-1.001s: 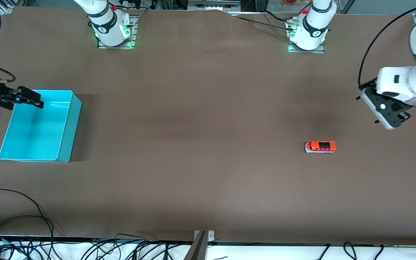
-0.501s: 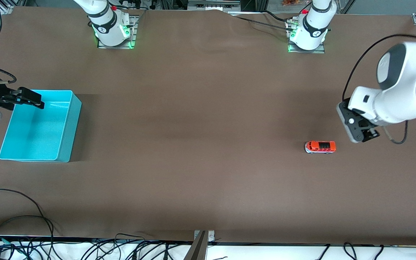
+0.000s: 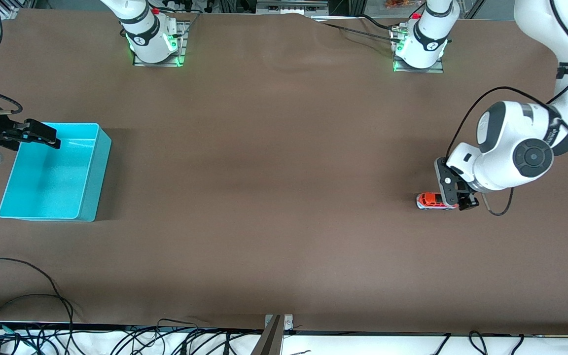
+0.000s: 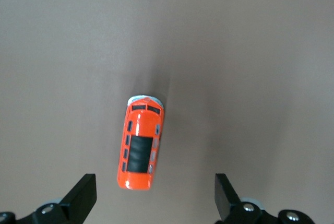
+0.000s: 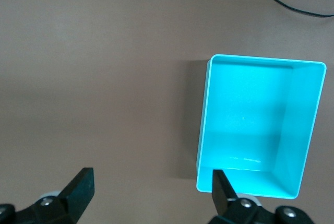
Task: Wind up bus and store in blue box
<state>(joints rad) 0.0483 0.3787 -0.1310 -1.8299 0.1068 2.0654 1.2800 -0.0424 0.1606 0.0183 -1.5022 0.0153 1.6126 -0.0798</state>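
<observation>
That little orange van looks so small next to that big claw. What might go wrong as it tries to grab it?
The bus sits off-centre between the left gripper's open fingers, so closing could nudge it and set it rolling. The blue box lies at the right arm's end of the table, a long carry; the right gripper hangs over its rim.

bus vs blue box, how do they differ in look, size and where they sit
The bus is tiny, orange-red on top with a white front; the blue box is plain turquoise and many times larger. The bus is a closed toy body, while the blue box is an open bin with nothing in it. The bus sits toward the left arm's end, the blue box toward the right arm's. Both rest on the table.
</observation>
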